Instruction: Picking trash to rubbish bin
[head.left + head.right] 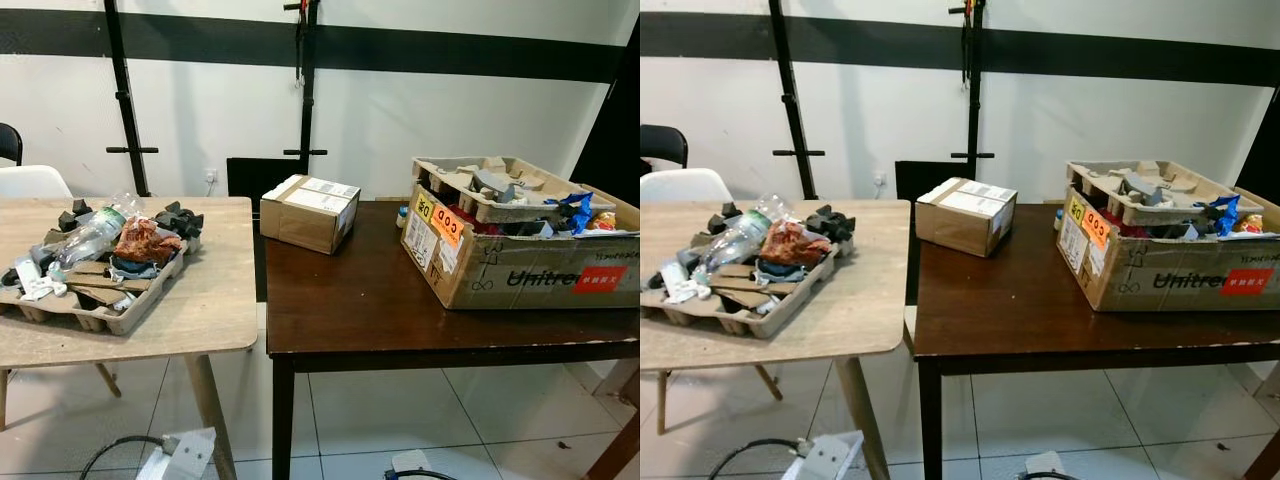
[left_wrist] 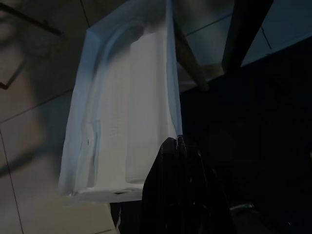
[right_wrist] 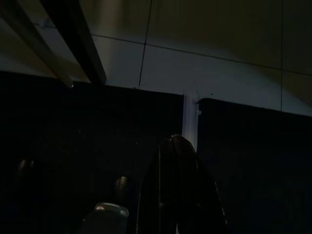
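At the left of the frame stands a light wooden table [image 1: 200, 300], and on it lies a grey pulp tray [image 1: 110, 318] full of trash. In the tray there are a clear plastic bottle [image 1: 88, 238] lying on its side, a crumpled reddish wrapper [image 1: 145, 241], some black pieces [image 1: 180, 219] at the far end and flat cardboard scraps [image 1: 100, 283].

Just beside it, in the middle and right of the frame, is a dark brown table [image 1: 370, 300]. A small closed cardboard box [image 1: 309, 212] sits near its back left corner. At the right stands a big open carton [image 1: 520, 265] with orange stickers; a second pulp tray [image 1: 505, 188] rests on top of it, and a blue wrapper [image 1: 574, 208] lies just beside this tray.

Above the tiled floor, in the lower left of the frame, is a white part of the left arm with a black cable [image 1: 110, 455].

In the left wrist view the left gripper [image 2: 179, 146] hangs above the floor, its fingers together, near a white moulded tray [image 2: 126, 107]. In the right wrist view the right gripper [image 3: 176, 144] hangs in the dark, its fingers also together.
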Robot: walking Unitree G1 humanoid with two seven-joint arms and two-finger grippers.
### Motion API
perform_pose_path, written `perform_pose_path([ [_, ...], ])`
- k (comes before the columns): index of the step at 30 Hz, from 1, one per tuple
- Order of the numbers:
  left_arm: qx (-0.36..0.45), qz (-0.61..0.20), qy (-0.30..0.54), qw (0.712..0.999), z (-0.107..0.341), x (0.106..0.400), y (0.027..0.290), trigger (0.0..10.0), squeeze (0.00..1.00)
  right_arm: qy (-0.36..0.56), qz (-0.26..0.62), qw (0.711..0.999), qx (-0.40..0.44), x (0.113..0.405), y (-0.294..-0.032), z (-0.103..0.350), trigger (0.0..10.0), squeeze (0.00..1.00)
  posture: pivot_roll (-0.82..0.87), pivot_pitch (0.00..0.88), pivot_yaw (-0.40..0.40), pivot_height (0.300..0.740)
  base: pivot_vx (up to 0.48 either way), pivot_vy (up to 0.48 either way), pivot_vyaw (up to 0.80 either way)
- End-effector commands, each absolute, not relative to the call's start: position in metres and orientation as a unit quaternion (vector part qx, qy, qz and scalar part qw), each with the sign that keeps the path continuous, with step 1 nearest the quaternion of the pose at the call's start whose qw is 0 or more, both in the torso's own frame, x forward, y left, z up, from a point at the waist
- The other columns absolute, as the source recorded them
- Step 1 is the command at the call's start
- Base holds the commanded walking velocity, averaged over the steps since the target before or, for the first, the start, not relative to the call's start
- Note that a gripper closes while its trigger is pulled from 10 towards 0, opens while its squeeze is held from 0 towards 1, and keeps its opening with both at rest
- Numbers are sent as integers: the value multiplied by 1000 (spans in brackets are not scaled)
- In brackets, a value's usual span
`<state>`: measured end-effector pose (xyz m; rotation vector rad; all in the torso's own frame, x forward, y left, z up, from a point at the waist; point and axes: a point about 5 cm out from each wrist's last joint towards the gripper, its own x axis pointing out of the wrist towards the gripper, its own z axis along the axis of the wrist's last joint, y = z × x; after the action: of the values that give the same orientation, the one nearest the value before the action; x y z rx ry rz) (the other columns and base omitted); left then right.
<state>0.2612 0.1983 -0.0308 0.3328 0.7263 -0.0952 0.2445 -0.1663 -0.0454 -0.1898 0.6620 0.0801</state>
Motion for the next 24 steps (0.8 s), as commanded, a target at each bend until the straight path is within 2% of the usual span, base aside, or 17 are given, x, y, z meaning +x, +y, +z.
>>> perform_pose_path([
  [1, 167, -48, 356, 918, -32, 261, 199, 10000, 0, 325, 41, 939, -102, 247, -169, -44, 10000, 0, 11, 28, -15, 740, 0, 0, 0],
  [8, 172, -54, 358, 916, -34, 259, 197, 10000, 0, 332, 30, 937, -103, 247, -175, -44, 10000, 0, 9, 48, -19, 740, 0, 0, 0],
  [10, 181, -67, 378, 906, -45, 244, 196, 10000, 0, 355, 38, 928, -106, 234, -174, -53, 10000, 0, 7, 86, -26, 740, 0, 0, 0],
  [12, 182, -70, 383, 903, -48, 240, 196, 10000, 0, 360, 41, 926, -107, 231, -174, -56, 10000, 0, 7, 86, -26, 740, 0, 0, 0],
  [14, 179, -75, 415, 889, -64, 214, 199, 10000, 0, 384, 50, 915, -112, 210, -174, -68, 10000, 0, 7, 120, -33, 740, 0, 0, 0],
  [17, 174, -73, 427, 884, -70, 202, 201, 10000, 0, 395, 54, 910, -115, 200, -174, -73, 10000, 0, 8, 134, -35, 740, 0, 0, 0],
  [24, 170, -76, 419, 889, -68, 204, 200, 10000, 0, 397, 54, 909, -114, 198, -174, -74, 10000, 0, 9, 154, -33, 740, 0, 0, 0],
])
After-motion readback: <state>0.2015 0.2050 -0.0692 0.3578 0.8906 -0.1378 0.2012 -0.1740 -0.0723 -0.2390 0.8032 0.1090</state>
